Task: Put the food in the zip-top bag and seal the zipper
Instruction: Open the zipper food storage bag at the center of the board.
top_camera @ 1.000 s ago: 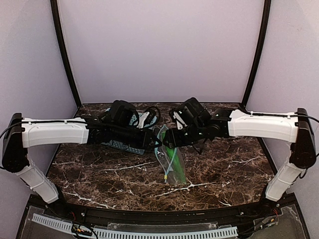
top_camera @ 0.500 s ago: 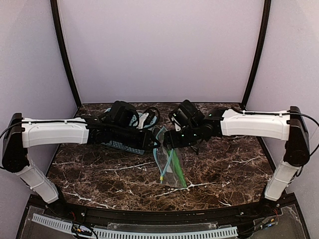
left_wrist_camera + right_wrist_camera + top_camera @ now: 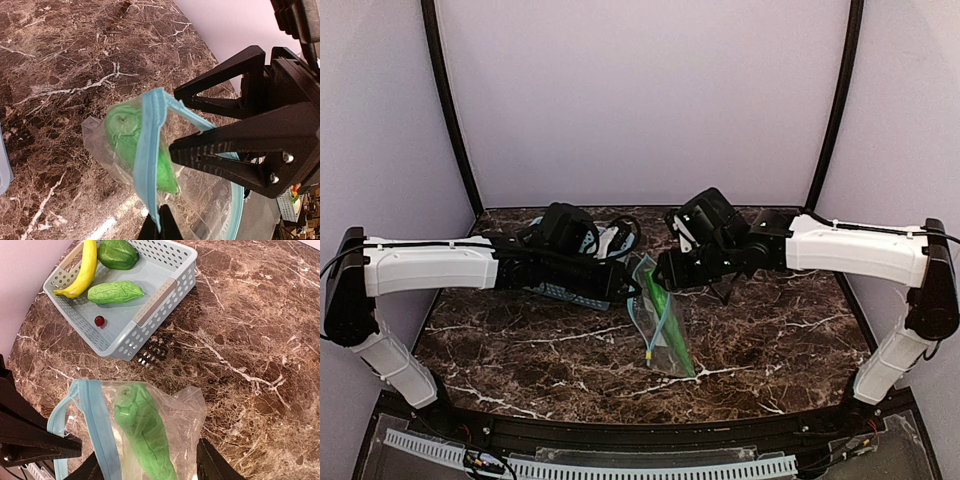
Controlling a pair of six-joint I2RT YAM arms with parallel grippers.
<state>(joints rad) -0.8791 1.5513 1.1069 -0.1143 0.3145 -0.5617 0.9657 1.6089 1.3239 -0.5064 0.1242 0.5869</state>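
Observation:
The clear zip-top bag (image 3: 665, 335) hangs between my two grippers above the table. One long green cucumber-like piece (image 3: 142, 435) is inside it, also seen in the left wrist view (image 3: 125, 135). My left gripper (image 3: 160, 225) is shut on the light-blue zipper (image 3: 147, 145) at one end of the mouth. My right gripper (image 3: 152, 465) is open, its fingers standing either side of the bag's upper part. The yellow banana (image 3: 86, 267), dark green bell pepper (image 3: 118, 253) and the other cucumber-like piece (image 3: 115, 292) lie in the basket.
The light-blue slotted basket (image 3: 155, 302) sits on the marble table behind the bag, mostly under my left arm in the top view (image 3: 565, 293). A small red ball (image 3: 99, 320) lies in it. Purple walls close the back and sides.
My right arm swung in toward the left, then drew back to the right. The bag stayed in about the same place. The left arm has held still.

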